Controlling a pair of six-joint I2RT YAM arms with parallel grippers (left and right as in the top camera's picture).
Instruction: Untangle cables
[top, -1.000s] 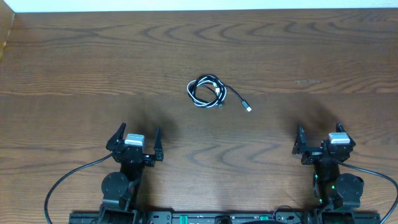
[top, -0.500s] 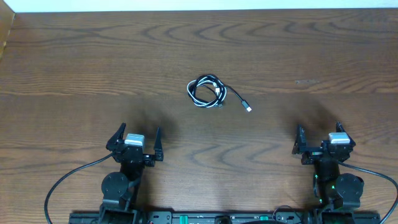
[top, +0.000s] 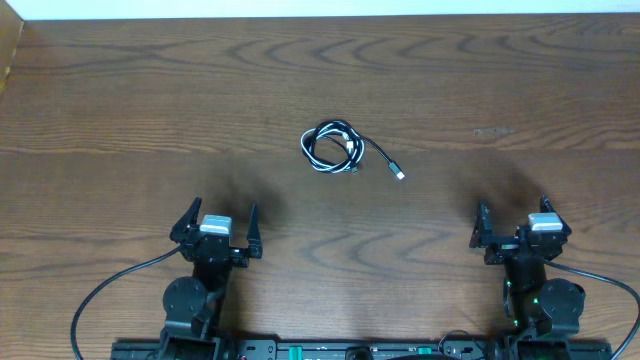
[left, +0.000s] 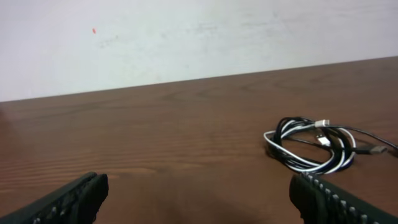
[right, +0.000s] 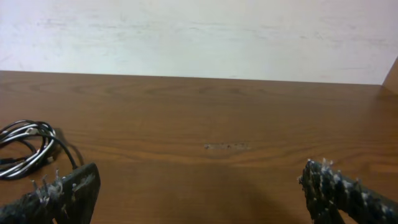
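Wooden table (top: 150, 100) bears coiled cables (top: 347, 146), tail trailing right.

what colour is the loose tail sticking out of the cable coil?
Black. The tail shows best in the overhead view.

You see the cables (top: 333, 148) lying in one bundle on the table (top: 120, 90), near its middle, with one plug end (top: 399, 175) trailing out to the right. The left gripper (top: 222, 210) and right gripper (top: 512, 208) sit at the near edge, one to each side, well apart from the bundle.
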